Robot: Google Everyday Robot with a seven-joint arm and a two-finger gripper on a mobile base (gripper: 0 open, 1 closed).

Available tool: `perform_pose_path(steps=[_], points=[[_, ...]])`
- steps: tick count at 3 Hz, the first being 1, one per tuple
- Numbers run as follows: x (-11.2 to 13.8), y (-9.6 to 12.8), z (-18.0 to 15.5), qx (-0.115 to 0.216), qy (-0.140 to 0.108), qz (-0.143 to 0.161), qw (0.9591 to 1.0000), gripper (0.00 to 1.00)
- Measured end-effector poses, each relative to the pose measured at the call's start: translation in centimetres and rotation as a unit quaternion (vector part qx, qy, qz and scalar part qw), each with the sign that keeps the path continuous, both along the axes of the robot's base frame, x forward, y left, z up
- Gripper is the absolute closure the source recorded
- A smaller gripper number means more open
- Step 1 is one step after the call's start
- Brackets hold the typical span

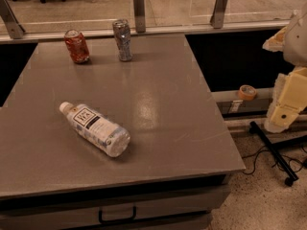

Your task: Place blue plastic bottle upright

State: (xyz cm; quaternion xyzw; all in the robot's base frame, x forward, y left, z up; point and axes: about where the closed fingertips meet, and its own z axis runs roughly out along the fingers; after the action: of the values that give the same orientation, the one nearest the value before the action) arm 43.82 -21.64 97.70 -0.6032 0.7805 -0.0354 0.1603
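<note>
The blue plastic bottle point(95, 128) is clear, with a white cap and a pale label bearing a dark square logo. It lies on its side on the grey table point(163, 104), front left, with the cap pointing to the back left. My cream-coloured arm and gripper point(282, 113) hang at the right edge of the view, beyond the table's right side and far from the bottle. The gripper holds nothing that I can see.
A red drink can point(76, 46) and a silver drink can point(123, 40) stand upright at the table's back left. A glass railing with metal posts runs behind. A tape roll point(247, 92) sits on a ledge at right. A black wheeled stand leg point(273, 152) and cables lie on the floor.
</note>
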Motion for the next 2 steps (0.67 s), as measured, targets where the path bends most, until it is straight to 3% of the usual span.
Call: perform_pose_path(steps=[1, 2], points=[[0.0, 0.0, 0.0, 0.0, 0.0, 0.0, 1.0, 0.0], [0.5, 1.1, -0.9, -0.001, 0.015, -0.024, 0.9996, 0.0]])
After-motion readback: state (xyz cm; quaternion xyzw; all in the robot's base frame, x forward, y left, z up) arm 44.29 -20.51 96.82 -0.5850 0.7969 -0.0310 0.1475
